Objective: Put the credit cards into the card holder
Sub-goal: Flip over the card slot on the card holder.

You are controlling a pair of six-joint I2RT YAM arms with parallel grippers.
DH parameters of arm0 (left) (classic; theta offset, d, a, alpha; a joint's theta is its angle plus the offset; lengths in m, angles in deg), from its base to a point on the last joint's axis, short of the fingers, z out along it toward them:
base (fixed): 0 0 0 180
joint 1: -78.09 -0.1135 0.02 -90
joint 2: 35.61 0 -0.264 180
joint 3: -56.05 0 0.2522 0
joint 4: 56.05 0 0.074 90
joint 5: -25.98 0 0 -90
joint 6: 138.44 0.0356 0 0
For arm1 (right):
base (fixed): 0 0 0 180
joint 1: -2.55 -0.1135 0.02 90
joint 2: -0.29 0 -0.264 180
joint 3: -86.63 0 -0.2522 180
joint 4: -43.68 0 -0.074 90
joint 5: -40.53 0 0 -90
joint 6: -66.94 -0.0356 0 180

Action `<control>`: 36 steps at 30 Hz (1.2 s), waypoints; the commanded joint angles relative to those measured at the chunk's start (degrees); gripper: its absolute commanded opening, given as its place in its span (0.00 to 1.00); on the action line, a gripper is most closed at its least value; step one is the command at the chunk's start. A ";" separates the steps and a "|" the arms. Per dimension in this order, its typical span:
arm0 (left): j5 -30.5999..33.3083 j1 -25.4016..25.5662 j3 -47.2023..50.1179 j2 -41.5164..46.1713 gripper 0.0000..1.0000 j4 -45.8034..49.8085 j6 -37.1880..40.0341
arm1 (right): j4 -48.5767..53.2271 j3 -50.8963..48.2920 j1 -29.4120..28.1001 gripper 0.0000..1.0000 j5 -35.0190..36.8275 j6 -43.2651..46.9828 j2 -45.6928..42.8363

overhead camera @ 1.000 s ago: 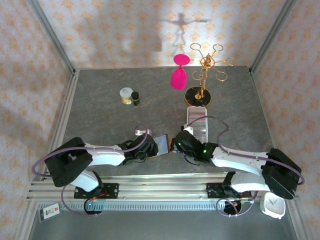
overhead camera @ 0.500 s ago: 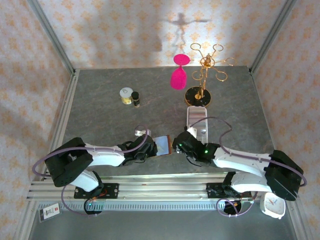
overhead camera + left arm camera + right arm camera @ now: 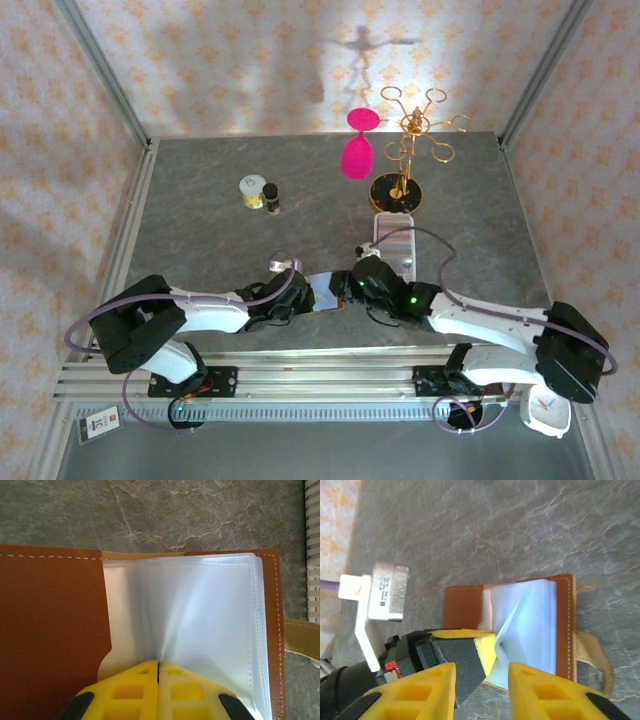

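Card holder (image 3: pixel 322 292): open, clear sleeves up, on surface (image 3: pixel 200 240) between both arms.
Left end effector (image 3: pixel 158 666): pressed together, pinching a sleeve at card holder's near edge.
Right end effector (image 3: pixel 481 672): spread, empty, just right of card holder, so the likelier arm for loading.

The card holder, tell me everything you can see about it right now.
The card holder is a reddish-brown leather wallet with pale stitching. It is open and face up, on or just above the grey marbled table. Inside is a stack of clear plastic sleeves, fanned apart; whether any holds a card cannot be told. A tan strap sticks out from one side edge. The left hand, shut, pinches a sleeve at the edge nearest the left arm.
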 commanded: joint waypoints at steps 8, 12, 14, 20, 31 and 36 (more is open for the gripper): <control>-0.58 0.23 1.78 -0.81 0.07 1.20 1.97 | -7.76 1.73 -0.31 0.34 -4.77 -1.42 8.34; -1.17 0.26 2.11 -0.42 0.08 0.24 1.77 | -9.17 1.66 -0.26 0.33 -5.24 -1.97 10.41; -1.72 0.25 2.16 -0.37 0.08 -0.12 1.86 | -9.23 1.99 -0.26 0.32 -5.65 -2.07 11.37; -1.40 0.28 2.85 0.58 0.08 -0.61 1.60 | -8.24 1.92 -0.30 0.30 -3.62 -2.77 13.23; -2.00 0.28 3.39 1.88 0.08 -2.05 1.51 | -8.87 2.52 -0.31 0.20 -4.36 -2.42 15.56; -1.97 0.28 3.67 3.48 0.11 -3.15 1.23 | -9.03 2.59 -0.31 0.06 -4.42 -2.25 15.66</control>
